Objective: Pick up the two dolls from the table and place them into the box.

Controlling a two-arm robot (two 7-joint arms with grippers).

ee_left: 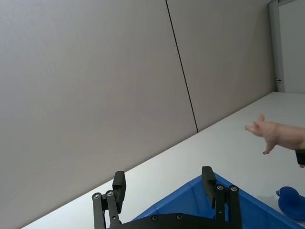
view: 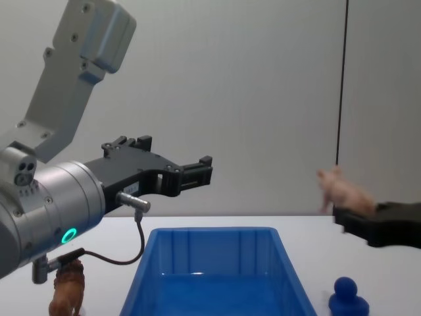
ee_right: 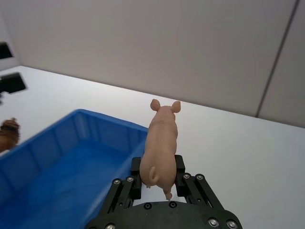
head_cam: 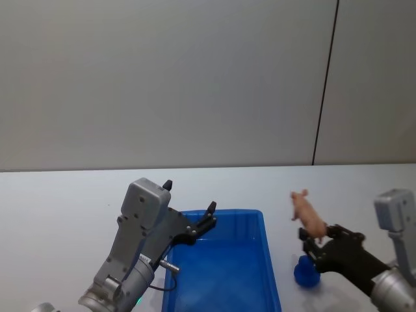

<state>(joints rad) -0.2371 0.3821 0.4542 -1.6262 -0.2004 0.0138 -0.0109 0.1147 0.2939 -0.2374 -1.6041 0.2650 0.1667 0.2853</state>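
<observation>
A pale pink pig doll point(head_cam: 307, 214) hangs in the air just right of the blue box point(head_cam: 234, 212), with my right gripper point(head_cam: 313, 238) shut on its hind end. In the right wrist view the pig point(ee_right: 161, 140) stands upright between the fingers point(ee_right: 136, 179), beside the box's rim point(ee_right: 109, 119). On the white table point(head_cam: 65, 208), right of the box and under the pig, sits a blue round-headed doll point(head_cam: 305, 272). Left of the box stands a brown lion doll point(view: 68, 286). My left gripper point(head_cam: 207, 219) hovers open above the box's far left corner, nothing between its fingers point(ee_left: 119, 186).
A plain grey wall with a dark vertical seam point(head_cam: 324, 84) rises behind the table. The box point(view: 210, 232) holds nothing that I can see. The left arm's large grey housing point(view: 85, 39) stands tall on the left of the chest view.
</observation>
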